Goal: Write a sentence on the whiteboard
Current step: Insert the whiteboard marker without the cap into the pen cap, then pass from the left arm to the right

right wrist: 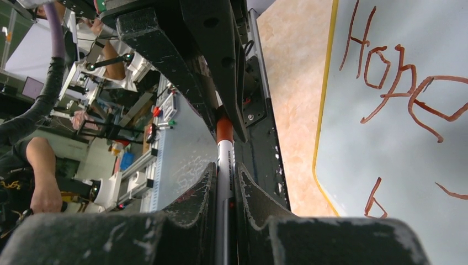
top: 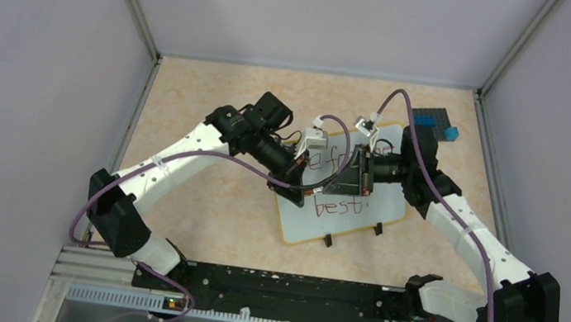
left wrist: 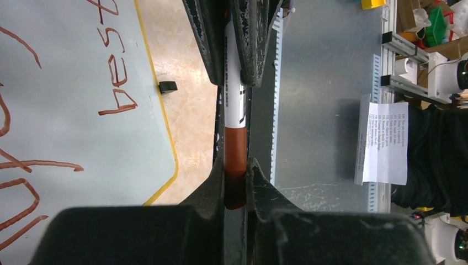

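Reddish-brown marker cap (left wrist: 235,149) clamped in the left gripper (left wrist: 236,168), white marker barrel (right wrist: 224,165) pinched by the right gripper (right wrist: 225,174). We judge a crooked push could break either grip and drop the pen, smearing the ink. Just beneath both, the whiteboard (top: 344,229) lies on the tan table (top: 213,118), its sentence (top: 338,207) partly hidden by them.

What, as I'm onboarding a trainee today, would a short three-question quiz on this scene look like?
1. True or false: the white marker with reddish-brown cap lies loose on the yellow-rimmed white whiteboard.
2. Which clamp the cap end? A: left fingers. B: right fingers.
3. Complete: the lower line of reddish-brown handwriting reads ____.
Key: 1 false, both pairs of fingers hold it. 2 A; right fingers grip the barrel. 3 best.
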`<action>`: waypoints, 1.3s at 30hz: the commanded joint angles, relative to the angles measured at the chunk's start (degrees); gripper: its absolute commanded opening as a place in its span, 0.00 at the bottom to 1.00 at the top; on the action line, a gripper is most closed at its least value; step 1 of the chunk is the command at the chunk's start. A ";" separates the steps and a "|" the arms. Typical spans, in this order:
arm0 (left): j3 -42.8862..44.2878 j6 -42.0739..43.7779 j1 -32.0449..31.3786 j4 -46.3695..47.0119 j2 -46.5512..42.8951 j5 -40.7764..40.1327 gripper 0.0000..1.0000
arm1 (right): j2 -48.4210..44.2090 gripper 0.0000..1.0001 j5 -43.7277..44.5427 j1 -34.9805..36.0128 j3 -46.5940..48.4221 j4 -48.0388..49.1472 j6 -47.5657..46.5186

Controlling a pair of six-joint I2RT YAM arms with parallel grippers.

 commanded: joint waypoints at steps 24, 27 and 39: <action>6.56 28.63 -9.00 -8.70 -8.18 -21.81 0.00 | -4.41 0.79 -0.65 -4.44 18.57 -29.37 -17.64; 6.33 33.79 -14.16 -9.80 -8.96 -31.18 0.00 | -3.97 0.74 -0.27 -4.39 18.76 -30.88 -19.17; 10.46 44.14 -23.96 -11.17 -5.90 -50.30 0.00 | -0.71 0.58 5.41 4.07 16.81 -36.17 -24.17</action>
